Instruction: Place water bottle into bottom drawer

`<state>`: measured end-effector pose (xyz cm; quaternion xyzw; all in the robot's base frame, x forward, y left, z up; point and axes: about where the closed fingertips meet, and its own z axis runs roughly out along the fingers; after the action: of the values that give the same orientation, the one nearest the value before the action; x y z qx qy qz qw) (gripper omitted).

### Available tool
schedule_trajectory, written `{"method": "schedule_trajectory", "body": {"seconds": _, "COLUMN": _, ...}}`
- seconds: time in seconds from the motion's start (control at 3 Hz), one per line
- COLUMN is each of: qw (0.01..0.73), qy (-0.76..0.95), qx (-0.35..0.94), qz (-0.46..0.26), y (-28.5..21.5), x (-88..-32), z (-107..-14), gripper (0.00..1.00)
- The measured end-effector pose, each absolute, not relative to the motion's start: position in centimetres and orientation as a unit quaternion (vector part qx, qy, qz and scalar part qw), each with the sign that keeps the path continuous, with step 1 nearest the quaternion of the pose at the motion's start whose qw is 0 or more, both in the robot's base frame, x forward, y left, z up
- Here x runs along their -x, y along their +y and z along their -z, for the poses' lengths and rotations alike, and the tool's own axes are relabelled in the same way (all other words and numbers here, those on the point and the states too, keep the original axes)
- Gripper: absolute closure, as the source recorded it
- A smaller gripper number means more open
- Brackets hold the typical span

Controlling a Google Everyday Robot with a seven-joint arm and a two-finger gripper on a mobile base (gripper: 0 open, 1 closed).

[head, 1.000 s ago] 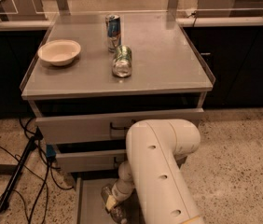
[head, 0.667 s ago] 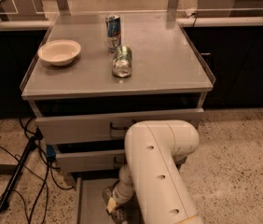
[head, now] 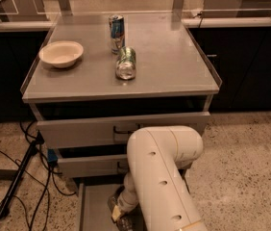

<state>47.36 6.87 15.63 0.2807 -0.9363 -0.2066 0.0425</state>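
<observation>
My gripper (head: pixel 120 210) stayed low inside the bottom drawer (head: pixel 91 207), at the water bottle (head: pixel 113 203), hardly moved from a second before. It was gripping the bottle.

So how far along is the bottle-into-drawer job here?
Done: the bottom drawer stands open. In hand: the gripper is low over its floor, holding the water bottle. Left: a visible release and lifting the arm out.
</observation>
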Motion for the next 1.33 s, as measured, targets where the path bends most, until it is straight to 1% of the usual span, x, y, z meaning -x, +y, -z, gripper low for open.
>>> {"method": "schedule_trajectory", "body": {"seconds": 0.33, "qw": 0.019, "qy": -0.927, "qx": -0.313, "qz": 0.203, "y": 7.21, "x": -48.60, "z": -17.10, "gripper": 1.00}}
{"method": "schedule_trajectory", "body": {"seconds": 1.0, "qw": 0.022, "qy": -0.923, "qx": -0.324, "qz": 0.208, "y": 7.36, "x": -48.40, "z": -16.95, "gripper": 1.00}}
{"method": "schedule_trajectory", "body": {"seconds": 1.33, "qw": 0.005, "qy": -0.910, "qx": -0.349, "qz": 0.223, "y": 8.09, "x": -49.21, "z": -17.16, "gripper": 1.00}}
